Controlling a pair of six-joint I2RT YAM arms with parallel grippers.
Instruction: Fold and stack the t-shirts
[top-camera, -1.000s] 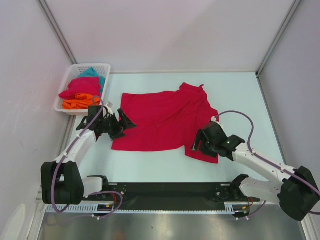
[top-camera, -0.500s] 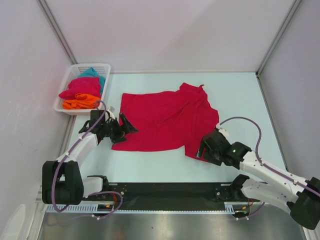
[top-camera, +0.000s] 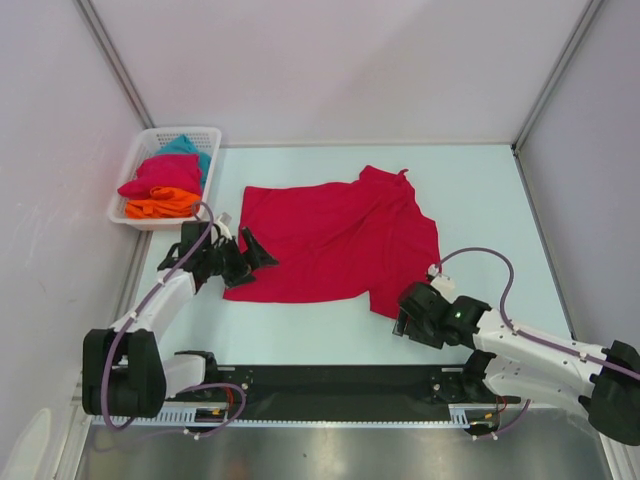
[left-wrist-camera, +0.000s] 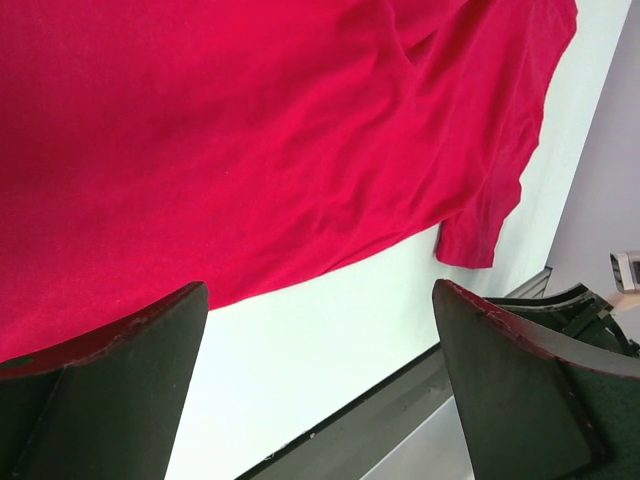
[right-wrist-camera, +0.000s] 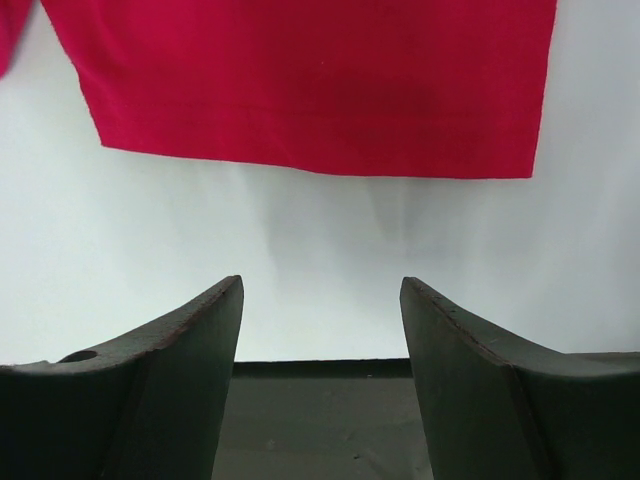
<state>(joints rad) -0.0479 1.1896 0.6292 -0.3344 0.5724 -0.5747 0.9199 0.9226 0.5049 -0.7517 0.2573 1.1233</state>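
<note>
A crimson-pink t-shirt (top-camera: 330, 235) lies spread on the table, its lower right sleeve folded down toward the front edge. My left gripper (top-camera: 250, 258) is open at the shirt's left lower corner, low over the table. In the left wrist view the t-shirt (left-wrist-camera: 250, 130) fills the top, and nothing sits between the fingers (left-wrist-camera: 110, 390). My right gripper (top-camera: 405, 318) is open just in front of the sleeve's hem, off the cloth. The right wrist view shows that hem (right-wrist-camera: 310, 90) ahead of the empty fingers (right-wrist-camera: 180, 380). More t-shirts, teal, crimson-pink and orange (top-camera: 158, 207), are piled in the basket.
A white mesh basket (top-camera: 143, 150) stands at the table's back left. The black rail (top-camera: 340, 380) carrying both arm bases runs along the near edge. Pale walls with metal posts enclose the table on three sides.
My right gripper has pulled back toward the near edge, off the sleeve, and its jaws have narrowed slightly. The left gripper moved slightly down and toward the shirt's corner.
</note>
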